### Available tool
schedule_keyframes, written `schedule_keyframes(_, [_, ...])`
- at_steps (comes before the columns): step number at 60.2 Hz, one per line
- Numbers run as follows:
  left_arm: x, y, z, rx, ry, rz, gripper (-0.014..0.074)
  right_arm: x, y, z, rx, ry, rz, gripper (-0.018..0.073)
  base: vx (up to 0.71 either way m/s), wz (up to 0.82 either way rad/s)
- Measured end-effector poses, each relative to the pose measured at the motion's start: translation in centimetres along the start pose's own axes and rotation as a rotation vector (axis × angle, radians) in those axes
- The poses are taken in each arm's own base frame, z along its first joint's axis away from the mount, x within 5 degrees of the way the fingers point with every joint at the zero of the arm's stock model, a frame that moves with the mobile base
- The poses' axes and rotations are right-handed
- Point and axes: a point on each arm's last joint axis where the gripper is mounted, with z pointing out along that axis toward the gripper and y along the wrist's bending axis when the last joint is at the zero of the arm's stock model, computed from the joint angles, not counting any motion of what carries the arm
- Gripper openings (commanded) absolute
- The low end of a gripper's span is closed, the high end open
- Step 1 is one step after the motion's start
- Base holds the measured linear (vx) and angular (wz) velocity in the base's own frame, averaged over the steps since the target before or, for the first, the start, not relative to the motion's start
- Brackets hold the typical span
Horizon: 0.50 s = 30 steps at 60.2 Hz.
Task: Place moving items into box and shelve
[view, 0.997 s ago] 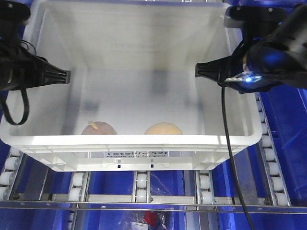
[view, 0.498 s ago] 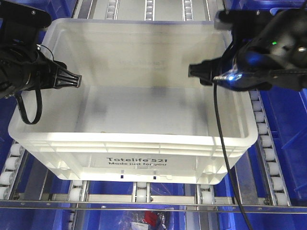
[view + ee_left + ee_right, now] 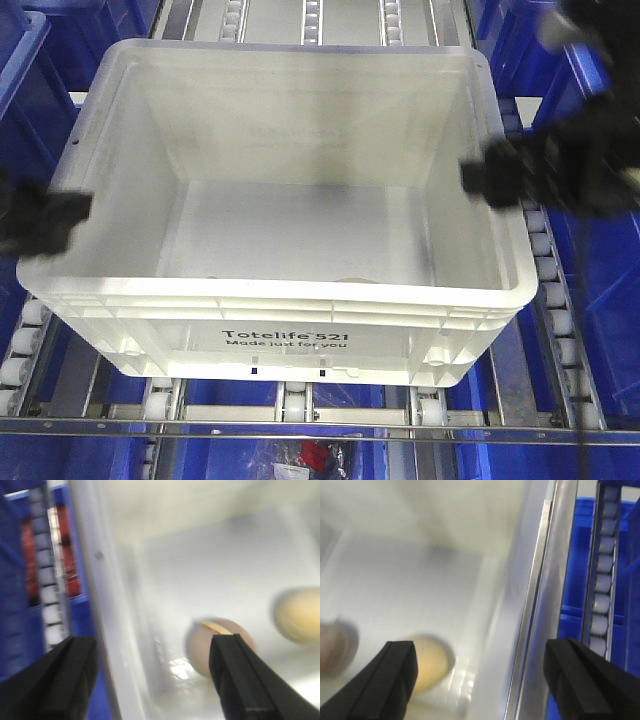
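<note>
The left tool [image 3: 150, 677] stands wide, one finger outside the large white rectangular plastic box [image 3: 300, 305] and one inside, straddling its left wall. The right tool [image 3: 480, 680] is likewise spread wide across the right wall. Inside, on the box floor, lie the dull reddish-brown egg-shaped item [image 3: 220, 645] and the pale yellow-orange rounded item [image 3: 427, 662]. Black print on the box front reads "Totelife 521 Made just for you". The box sits on metal roller rails [image 3: 295, 385] between blue plastic bins [image 3: 600, 290].

Two fruits [image 3: 220, 645] [image 3: 300, 615] lie side by side in the box [image 3: 290, 300], which sits on roller tracks [image 3: 295, 385] between bins [image 3: 600, 260].
</note>
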Motion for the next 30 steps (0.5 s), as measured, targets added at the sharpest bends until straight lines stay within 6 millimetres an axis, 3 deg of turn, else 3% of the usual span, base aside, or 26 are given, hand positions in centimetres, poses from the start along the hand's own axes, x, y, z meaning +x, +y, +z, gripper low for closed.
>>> schedule_keyframes(15, [5.6, 0.2, -6.3, 0.222, -0.194, 0.113, 0.058, 7.3, -2.1, -5.8, -0.144, -0.13, -0.2, 0.0575, 0.0, 0.0])
schedule_keyframes(30, [9.2, 0.6, -6.7, 0.244, -0.19, 0.141, 0.0566, 12.7, -3.1, -8.0, -0.224, -0.135, -0.233, 0.0574, 0.0, 0.0])
